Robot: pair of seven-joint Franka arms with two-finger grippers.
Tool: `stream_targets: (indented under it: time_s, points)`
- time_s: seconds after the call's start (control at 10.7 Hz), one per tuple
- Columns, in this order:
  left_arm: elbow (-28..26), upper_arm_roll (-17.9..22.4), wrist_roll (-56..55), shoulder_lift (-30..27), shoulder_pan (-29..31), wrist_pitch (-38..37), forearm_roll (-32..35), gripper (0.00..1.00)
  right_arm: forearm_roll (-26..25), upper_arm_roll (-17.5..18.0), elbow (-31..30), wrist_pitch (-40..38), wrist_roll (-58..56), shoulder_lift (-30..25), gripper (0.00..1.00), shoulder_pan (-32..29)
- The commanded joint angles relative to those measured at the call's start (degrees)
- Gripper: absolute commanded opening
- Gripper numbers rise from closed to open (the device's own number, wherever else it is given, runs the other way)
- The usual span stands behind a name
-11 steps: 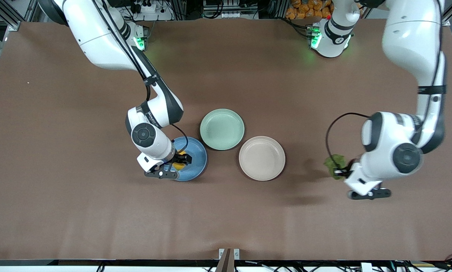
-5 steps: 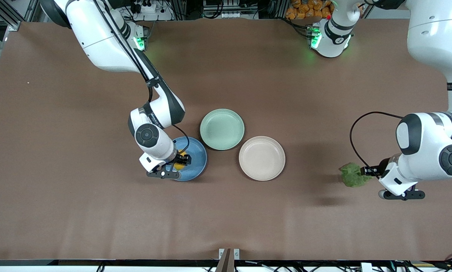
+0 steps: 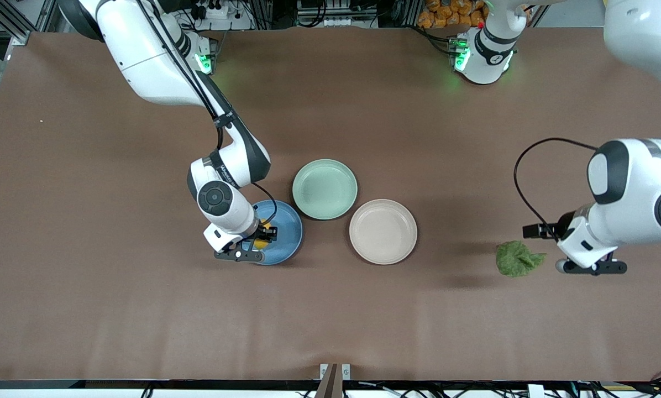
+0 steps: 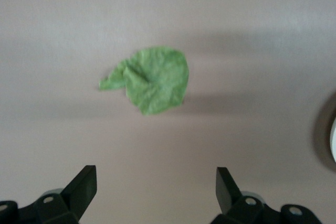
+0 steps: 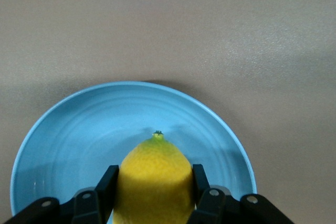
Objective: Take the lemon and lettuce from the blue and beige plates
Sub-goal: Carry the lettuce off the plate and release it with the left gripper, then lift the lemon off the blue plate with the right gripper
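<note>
The yellow lemon (image 3: 262,241) (image 5: 153,182) sits in the blue plate (image 3: 287,232) (image 5: 79,129), and my right gripper (image 3: 261,239) (image 5: 153,174) is shut on it, one finger on each side. The green lettuce (image 3: 517,258) (image 4: 152,80) lies loose on the brown table, toward the left arm's end from the beige plate (image 3: 383,231), which holds nothing. My left gripper (image 3: 546,243) (image 4: 156,174) hangs open over the table just beside the lettuce, with nothing between its fingers.
A light green plate (image 3: 324,189) stands between the blue and beige plates, a little farther from the front camera. The two arm bases (image 3: 482,52) stand along the table's far edge.
My left gripper opened and let go of the lettuce, which now rests on the table, and the arm drew back toward its own end. My right gripper shut on the lemon.
</note>
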Motion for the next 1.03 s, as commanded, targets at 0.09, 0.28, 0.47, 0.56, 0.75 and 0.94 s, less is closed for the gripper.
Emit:
stream_targets:
  time_s: [0.09, 0.28, 0.47, 0.56, 0.75, 0.94]
  points:
    - [-21.88, 0.64, -4.02, -17.7, -1.66, 9.51, 0.18, 1.0, -0.87, -0.34, 2.11, -4.14, 1.46, -0.67, 0.38, 0.21]
    - [-23.62, 1.18, -4.29, -19.85, -1.75, 9.9, 0.18, 1.0, -0.78, -0.34, 5.71, -10.72, 1.55, -0.76, 0.37, -0.14]
    - [-25.45, 0.83, -4.2, -22.04, -0.79, 9.81, 0.09, 1.0, -0.78, -0.43, 7.13, -14.61, 1.11, -1.54, 0.36, -0.49]
    - [-25.81, 0.74, -4.2, -24.14, -0.96, 9.81, 0.09, 1.0, -0.78, -0.25, 7.66, -15.84, 0.94, -1.9, 0.36, -1.36]
    - [-25.99, 0.74, -4.03, -24.34, -0.78, 9.55, 0.09, 1.0, -0.61, -0.25, 9.67, -20.75, -0.2, -2.95, 0.35, -2.68]
    - [-25.2, 0.82, -4.37, -23.2, -0.17, 9.72, -0.26, 1.0, -0.34, -0.25, 10.12, -25.5, -4.14, -5.23, 0.35, -4.61]
